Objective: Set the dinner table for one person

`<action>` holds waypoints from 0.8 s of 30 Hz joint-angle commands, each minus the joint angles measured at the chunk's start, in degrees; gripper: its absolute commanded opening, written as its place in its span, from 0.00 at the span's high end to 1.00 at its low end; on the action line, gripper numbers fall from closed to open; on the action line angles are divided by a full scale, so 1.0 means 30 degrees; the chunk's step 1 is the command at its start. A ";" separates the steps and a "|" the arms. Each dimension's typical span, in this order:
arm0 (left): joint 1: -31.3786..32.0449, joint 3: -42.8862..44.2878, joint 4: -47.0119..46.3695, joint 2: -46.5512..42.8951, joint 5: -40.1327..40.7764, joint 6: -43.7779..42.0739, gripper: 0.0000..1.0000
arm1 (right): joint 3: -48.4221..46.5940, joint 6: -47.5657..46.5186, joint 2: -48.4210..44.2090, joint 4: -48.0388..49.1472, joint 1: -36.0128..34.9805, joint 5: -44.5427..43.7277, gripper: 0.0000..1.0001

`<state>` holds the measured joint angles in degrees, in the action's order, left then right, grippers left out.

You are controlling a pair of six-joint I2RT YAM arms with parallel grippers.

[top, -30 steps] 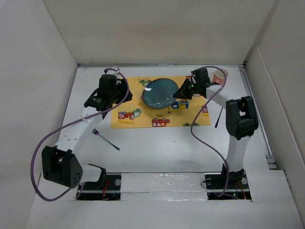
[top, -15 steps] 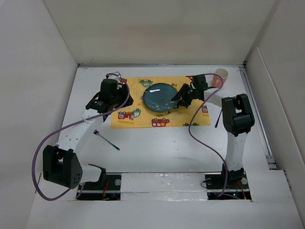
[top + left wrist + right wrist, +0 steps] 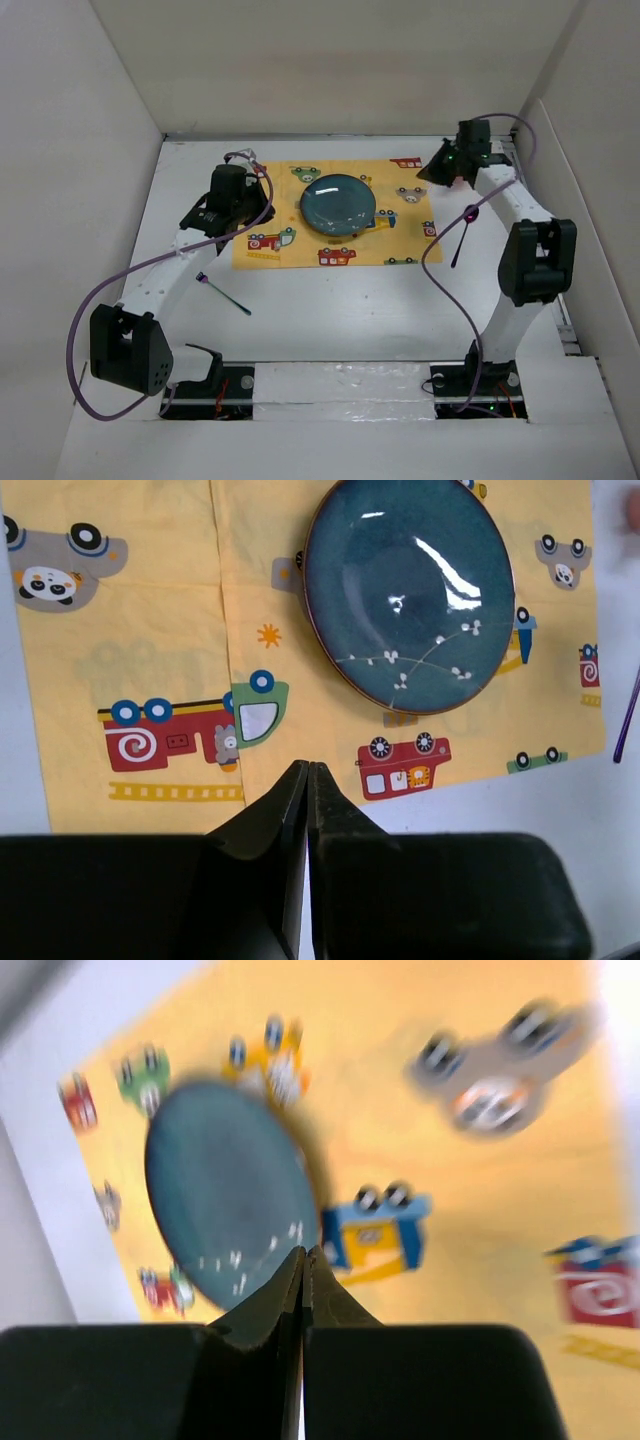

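Top external: teal plate (image 3: 339, 205) sits on the yellow car-print mat (image 3: 300, 245), about mid-width and closer to its far edge. All positions below are given relative to the plate.

Dinner table (image 3: 340, 330): the white surface under the plate and mat. It runs out past the plate on every side, up to the white wall panels (image 3: 330, 70).

Left gripper (image 3: 308, 772): fingers pressed together, nothing between them. In the left wrist view the plate is up and to the right of the tips, well apart from them. The tips are over the mat's left part, left of the plate. They are well above the mat.

Right gripper (image 3: 303, 1255): fingers also closed flat on each other, nothing held. The right wrist view is blurred, but the plate shows beyond the tips and clear of them. In the top view this gripper sits far-right of the plate, at the mat's far right corner.

Thin utensil with a purple end (image 3: 225, 295): near-left of the plate, off the mat, lying diagonally on bare table.

Second thin utensil (image 3: 459, 240): right of the plate, just off the mat's right edge, purple end at its far end.

Plate glaze shows a white branch pattern in the left wrist view.
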<state>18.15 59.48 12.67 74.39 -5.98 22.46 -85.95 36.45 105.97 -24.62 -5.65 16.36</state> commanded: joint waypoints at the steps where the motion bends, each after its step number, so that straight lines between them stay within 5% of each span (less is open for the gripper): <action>1: -0.0045 0.0358 -0.0619 -0.0186 -0.0790 -0.0396 1.00 | -0.1840 -0.0607 -0.0872 -0.0493 0.2143 -0.4246 1.00; 5: -0.0045 -0.0459 -0.1027 -0.0859 -0.0791 -0.0367 1.00 | -0.4068 -0.0606 0.0092 -0.1805 0.3522 -0.7996 1.00; 7: -0.0045 -0.0725 -0.1291 -0.1269 -0.0703 -0.0280 0.98 | -0.6023 -0.0693 0.0969 -0.2395 0.3990 -0.9697 0.88; 9: -0.0045 -0.1048 -0.1438 -0.1388 -0.0906 -0.0308 0.84 | -0.7727 -0.0839 0.2696 -0.3857 0.4167 -1.0371 0.63; 12: -0.0045 -0.1195 -0.1381 -0.1388 -0.0763 -0.0425 0.76 | -1.0922 -0.1131 0.4983 -0.5560 0.4168 -1.0756 0.49; 17: -0.0045 -0.0991 -0.0855 -0.1359 -0.0644 -0.0631 0.75 | -1.3417 -0.1221 0.7212 -0.6730 0.4168 -1.1545 0.49; 24: -0.0045 -0.0756 -0.0151 -0.1740 0.0205 -0.0806 0.75 | -1.4122 -0.1367 0.8912 -0.6733 0.4344 -1.1430 0.62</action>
<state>18.15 56.23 11.53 71.75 -6.72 21.04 -124.14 33.21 132.14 -44.18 7.09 -15.92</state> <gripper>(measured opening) 0.248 0.417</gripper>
